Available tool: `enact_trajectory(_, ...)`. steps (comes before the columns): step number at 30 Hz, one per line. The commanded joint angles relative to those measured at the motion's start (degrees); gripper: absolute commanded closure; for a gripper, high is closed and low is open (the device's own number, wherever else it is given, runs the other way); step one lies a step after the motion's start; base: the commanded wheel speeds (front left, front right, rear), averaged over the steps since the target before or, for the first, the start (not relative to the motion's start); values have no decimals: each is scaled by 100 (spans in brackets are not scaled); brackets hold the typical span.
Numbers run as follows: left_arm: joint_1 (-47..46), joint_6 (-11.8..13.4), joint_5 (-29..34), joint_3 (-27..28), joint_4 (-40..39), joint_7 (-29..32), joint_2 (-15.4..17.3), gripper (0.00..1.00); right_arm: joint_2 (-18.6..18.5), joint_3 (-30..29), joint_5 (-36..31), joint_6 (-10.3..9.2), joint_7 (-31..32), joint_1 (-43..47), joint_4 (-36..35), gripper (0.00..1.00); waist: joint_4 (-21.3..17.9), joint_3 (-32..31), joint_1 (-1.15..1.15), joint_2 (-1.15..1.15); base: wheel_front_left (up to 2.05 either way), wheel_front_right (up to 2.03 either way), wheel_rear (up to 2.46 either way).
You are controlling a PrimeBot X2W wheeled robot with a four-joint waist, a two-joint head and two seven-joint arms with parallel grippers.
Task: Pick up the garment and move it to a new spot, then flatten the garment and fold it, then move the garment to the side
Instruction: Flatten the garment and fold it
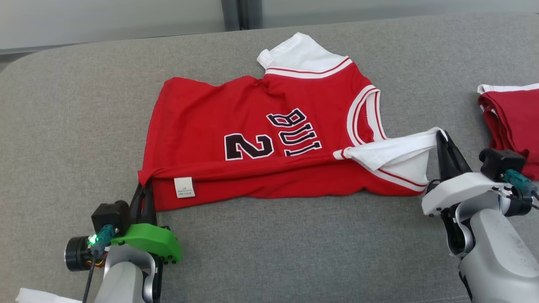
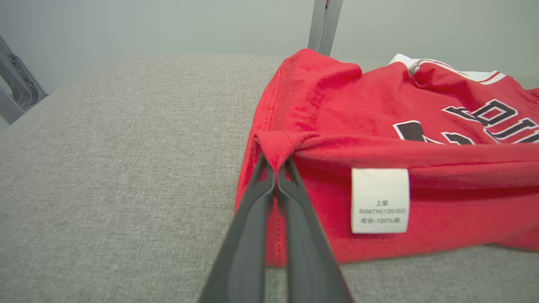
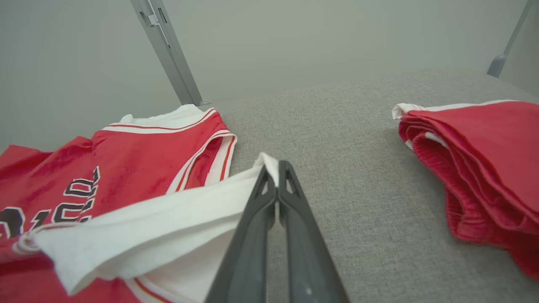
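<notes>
the red jersey [image 1: 252, 126] lies across the middle of the grey cushion [image 1: 84, 105], near edge raised. the left tool [image 1: 143, 185] is clamped on its hem corner [image 2: 280, 145] and the right tool [image 1: 441, 136] on the white sleeve [image 1: 396, 151], both pinched tight, seemingly to keep that edge taut so it carries over as one straight fold. another folded red garment [image 1: 509, 118] sits apart on the right.

Both jaws pinched fully shut.

We see a red jersey [image 1: 202, 126] with white sleeves, red-striped white trim and black white-edged lettering; the counter [image 1: 294, 252] is heathered grey; the folded cloth [image 1: 511, 122] is red, white-edged.
</notes>
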Motion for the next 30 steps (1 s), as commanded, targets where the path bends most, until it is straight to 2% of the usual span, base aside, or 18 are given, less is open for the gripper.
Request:
enact_trajectory(1, -154, 26, 36, -4, 56, 3, 40, 100, -15, -34, -67, -11, -14, -111, 54, 100, 16, 193, 0, 0, 0, 0, 0)
enact_trajectory(9, -529, 27, 104, -47, 218, 3, 40, 100, 37, -98, -321, -11, -14, -487, 234, 100, 18, 487, 0, 0, 0, 0, 0)
enact_trajectory(10, -569, 29, 109, -49, 236, 3, 40, 85, 45, -112, -359, -11, -14, -529, 247, 100, 21, 519, 0, 0, 0, 0, 0)
enact_trajectory(11, -604, 48, 111, -42, 229, 3, 40, 64, 51, -121, -390, -11, -14, -564, 248, 82, 25, 545, 0, 0, 0, 0, 0)
enact_trajectory(12, -630, 68, 116, -40, 225, 3, 40, 3, 73, -152, -421, -11, -14, -618, 198, 37, 28, 567, 0, 0, 0, 0, 0)
enact_trajectory(13, -643, 78, 125, -41, 217, 3, 40, 0, 92, -177, -443, -11, -14, -650, 164, 0, 31, 587, 0, 0, 0, 0, 0)
enact_trajectory(21, -273, 278, 50, -53, -265, 3, 39, 0, 221, -446, -466, -10, -13, -337, -396, 0, 98, 581, 0, 0, 0, 0, 0)
enact_trajectory(30, 195, 398, -134, -182, -400, 3, 38, 0, 103, -174, -60, -10, -14, 619, -798, 0, 58, 483, 0, 0, 0, 0, 0)
